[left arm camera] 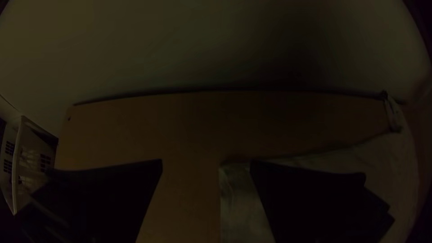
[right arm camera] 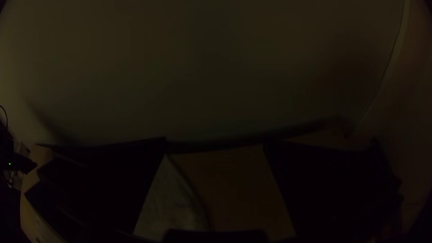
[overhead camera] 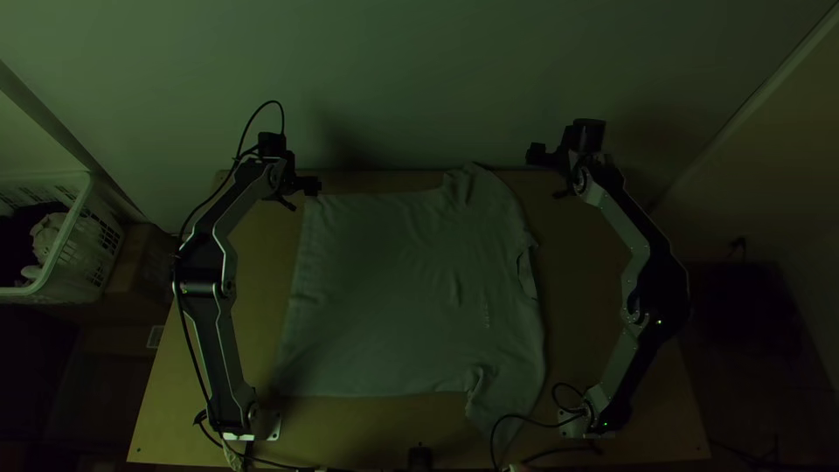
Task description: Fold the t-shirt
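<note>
T-shirt (overhead camera: 402, 288) lay spread on the table (overhead camera: 253, 288) in the top view, its far hem corner near the left gripper (overhead camera: 306, 197), its collar side towards the right gripper (overhead camera: 543, 175). Left wrist view: fingers parted, one above the hem corner. Right wrist view: fingers wide apart, cloth visible between.

Silver-grey links (overhead camera: 620, 360), bulky black joints (overhead camera: 662, 284), loose black cables (overhead camera: 271, 101), tiny green lights (overhead camera: 659, 322).

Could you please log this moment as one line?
T-shirt: spread, unfolded, slightly rumpled; hem: toward left arm; collar: toward right arm; left claw: open, near far hem corner; right claw: open, near far sleeve
</note>
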Controlling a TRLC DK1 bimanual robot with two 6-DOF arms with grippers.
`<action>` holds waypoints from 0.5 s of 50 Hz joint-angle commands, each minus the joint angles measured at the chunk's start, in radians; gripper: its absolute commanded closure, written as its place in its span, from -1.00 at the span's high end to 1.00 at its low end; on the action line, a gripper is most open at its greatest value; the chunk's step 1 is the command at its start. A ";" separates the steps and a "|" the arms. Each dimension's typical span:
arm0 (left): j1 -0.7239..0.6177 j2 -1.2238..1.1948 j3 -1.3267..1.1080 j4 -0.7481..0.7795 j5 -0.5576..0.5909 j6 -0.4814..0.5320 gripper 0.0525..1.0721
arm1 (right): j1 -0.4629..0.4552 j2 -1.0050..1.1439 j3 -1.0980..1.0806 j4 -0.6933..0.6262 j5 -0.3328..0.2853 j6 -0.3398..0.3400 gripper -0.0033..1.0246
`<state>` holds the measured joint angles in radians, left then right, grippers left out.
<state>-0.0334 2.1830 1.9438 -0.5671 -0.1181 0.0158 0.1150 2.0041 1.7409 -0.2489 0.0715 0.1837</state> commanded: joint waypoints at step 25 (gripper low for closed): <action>-0.023 0.110 0.049 -0.030 -0.034 0.012 0.80 | 0.012 0.058 0.046 -0.015 0.008 0.022 0.92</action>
<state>-0.0460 2.2623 1.9625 -0.5797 -0.1406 0.0193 0.1223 2.0373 1.7554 -0.2562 0.0715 0.1841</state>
